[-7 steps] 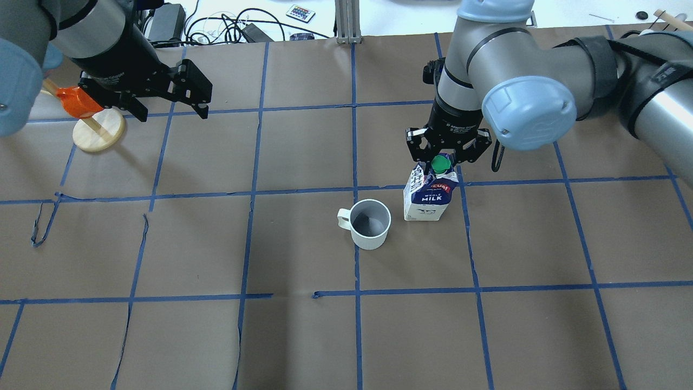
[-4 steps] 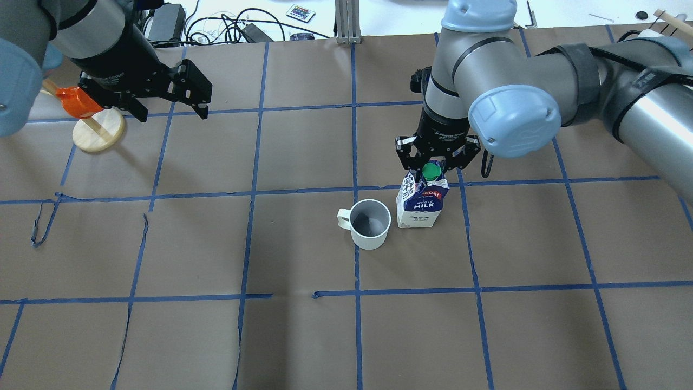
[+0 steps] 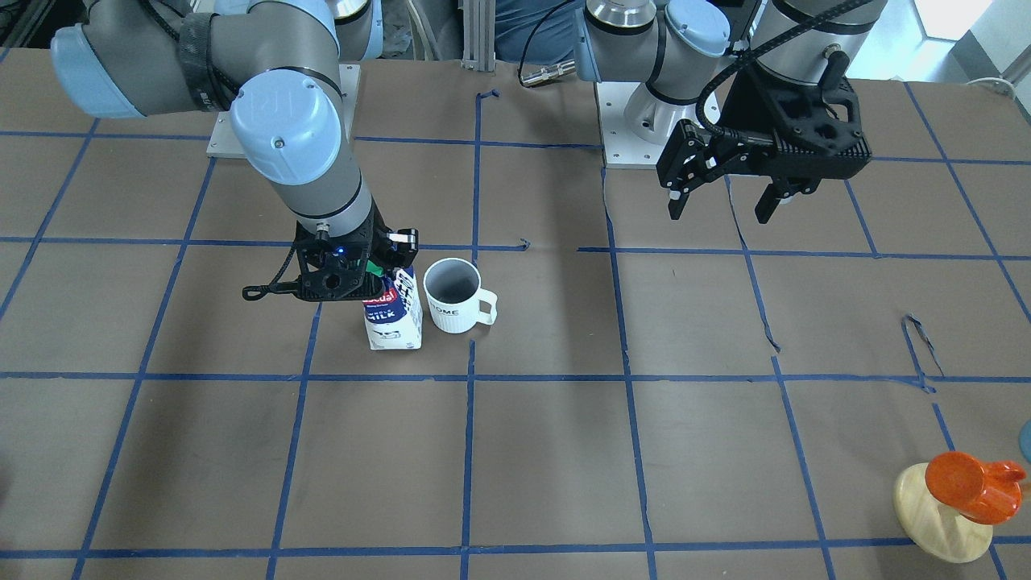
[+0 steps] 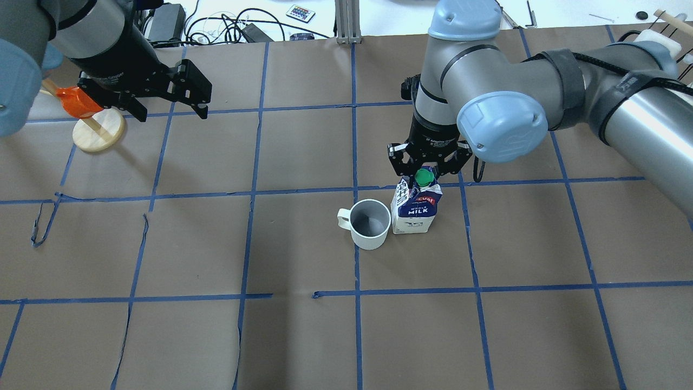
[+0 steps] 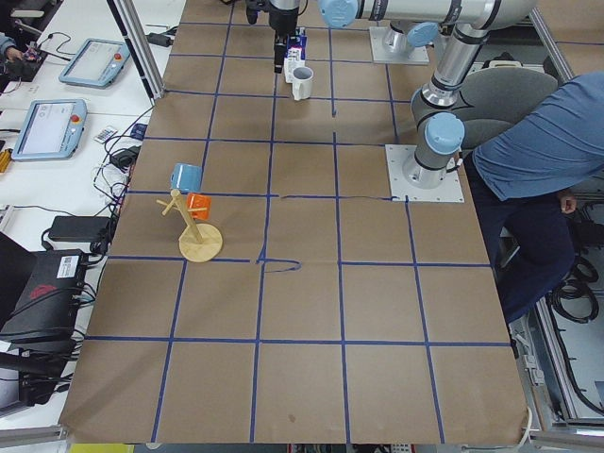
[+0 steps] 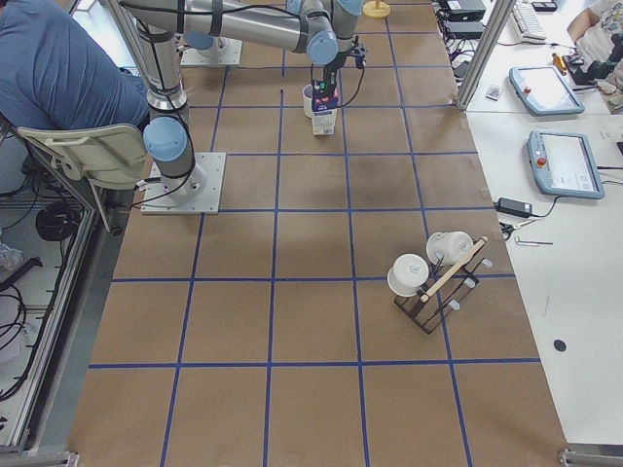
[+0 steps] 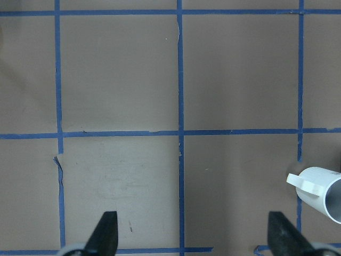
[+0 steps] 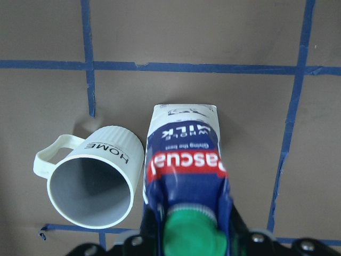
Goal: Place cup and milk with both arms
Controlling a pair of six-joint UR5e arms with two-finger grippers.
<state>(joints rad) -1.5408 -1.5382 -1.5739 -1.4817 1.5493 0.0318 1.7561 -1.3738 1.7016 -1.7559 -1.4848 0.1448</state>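
Note:
The milk [image 4: 416, 208] is a blue and white carton with a green cap, standing upright near the table's middle. It also shows in the front view [image 3: 395, 318] and the right wrist view [image 8: 186, 160]. My right gripper [image 4: 424, 174] is shut on the carton's top ridge from above; I cannot tell if the base touches the table. The cup [image 4: 370, 223], white, ribbed and marked "HOME" [image 8: 96, 184], stands just left of the carton with a narrow gap, handle pointing away. My left gripper [image 4: 204, 100] is open and empty, hovering at the far left, far from the cup [image 7: 322, 192].
An orange cup [image 4: 76, 103] hangs on a wooden stand with a round base [image 4: 99, 132] under the left arm. A rack with white mugs [image 6: 433, 277] stands at the right end. Cables [image 4: 227, 27] lie beyond the far edge. Blue tape lines grid the brown paper.
My right gripper has carried the milk leftward, closing the gap so the carton now stands right beside the cup. The left arm and the cup have not moved.

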